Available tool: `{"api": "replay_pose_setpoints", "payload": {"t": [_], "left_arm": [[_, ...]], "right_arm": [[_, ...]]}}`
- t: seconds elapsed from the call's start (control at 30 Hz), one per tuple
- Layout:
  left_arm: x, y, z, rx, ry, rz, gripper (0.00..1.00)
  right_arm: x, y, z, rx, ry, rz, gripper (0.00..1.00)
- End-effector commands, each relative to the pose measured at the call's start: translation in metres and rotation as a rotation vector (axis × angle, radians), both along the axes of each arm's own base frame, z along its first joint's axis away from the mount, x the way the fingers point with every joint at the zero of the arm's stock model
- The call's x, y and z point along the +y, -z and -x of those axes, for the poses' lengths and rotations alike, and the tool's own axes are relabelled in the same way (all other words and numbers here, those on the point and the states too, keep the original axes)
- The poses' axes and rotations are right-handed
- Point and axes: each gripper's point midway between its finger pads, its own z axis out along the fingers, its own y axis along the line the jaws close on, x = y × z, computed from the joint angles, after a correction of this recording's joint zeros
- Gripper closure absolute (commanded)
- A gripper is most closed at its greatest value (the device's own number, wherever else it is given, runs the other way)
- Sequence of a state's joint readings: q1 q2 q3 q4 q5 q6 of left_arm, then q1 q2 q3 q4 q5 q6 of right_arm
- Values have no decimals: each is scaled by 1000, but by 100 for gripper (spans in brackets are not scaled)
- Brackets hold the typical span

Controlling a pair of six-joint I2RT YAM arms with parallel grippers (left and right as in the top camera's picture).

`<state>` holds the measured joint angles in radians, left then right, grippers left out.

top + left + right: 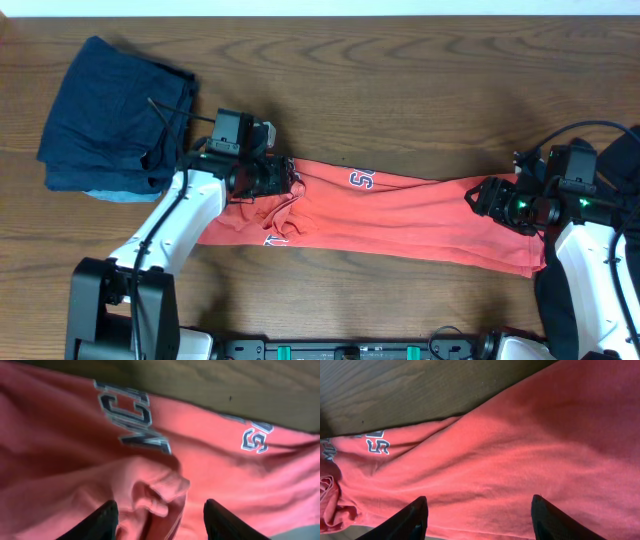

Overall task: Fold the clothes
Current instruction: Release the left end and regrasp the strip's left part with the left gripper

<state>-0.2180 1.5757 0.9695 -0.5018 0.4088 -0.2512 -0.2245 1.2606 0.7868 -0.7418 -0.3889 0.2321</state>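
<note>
The clothes include a coral-red T-shirt (pixel 400 215) that lies as a long strip across the middle of the table. Its white-and-navy lettering (pixel 135 415) faces up. My left gripper (pixel 285 185) hovers at the shirt's left end. In the left wrist view its jaws (pixel 160 510) stand open, with a bunched fold of red cloth (pixel 155 492) between the fingers. My right gripper (pixel 478 197) is at the shirt's right end. The right wrist view shows it (pixel 479 505) open over flat red cloth (pixel 545 435), holding nothing.
A folded navy garment (pixel 115 115) sits at the back left on the wooden table (pixel 400 80). Black cloth (pixel 622 160) lies at the right edge, behind and under my right arm. The robot base runs along the front edge.
</note>
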Motion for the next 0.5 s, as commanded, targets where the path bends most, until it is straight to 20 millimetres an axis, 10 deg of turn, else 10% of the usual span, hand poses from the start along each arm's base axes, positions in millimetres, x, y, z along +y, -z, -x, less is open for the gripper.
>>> {"api": "replay_pose_setpoints", "payload": {"t": [0.0,0.27,0.47], "left_arm": [[2,-24,-4,-37,0,-12,44],[51,-19,21,47,-88,-223,35],[43,-16,17,1,53,-213,35]], "right_arm": [[0,-2,0,-9,-8,2,35],[-27,9,0,30,69,134,20],[-62,34,6,136,188,198,12]]}}
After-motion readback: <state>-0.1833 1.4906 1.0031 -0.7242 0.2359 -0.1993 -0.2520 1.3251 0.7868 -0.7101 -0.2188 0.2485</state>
